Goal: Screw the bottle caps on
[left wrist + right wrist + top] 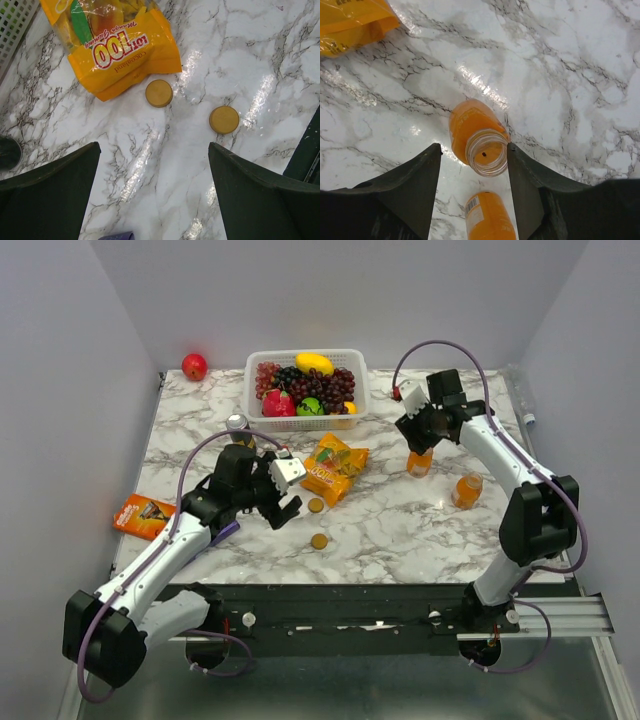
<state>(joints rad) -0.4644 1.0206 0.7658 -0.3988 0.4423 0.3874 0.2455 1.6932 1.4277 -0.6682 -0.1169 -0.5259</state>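
Jaws of the left gripper (154, 145) are gaping wide above two golden caps (159, 93) lying on the marble table (260, 50). The right gripper (474, 146) is straddling an uncapped orange bottle (470, 125) loosely, unclenched, while a second bottle (487, 217) is showing only partly, cut off below.

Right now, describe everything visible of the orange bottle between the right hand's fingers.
The bottle is small, clear plastic, orange with juice, its threaded mouth open, no cap. It stands upright on the marble table between the fingers of the right hand: one finger seems to touch its neck, the other stands clear. A second orange bottle stands nearby, apart.
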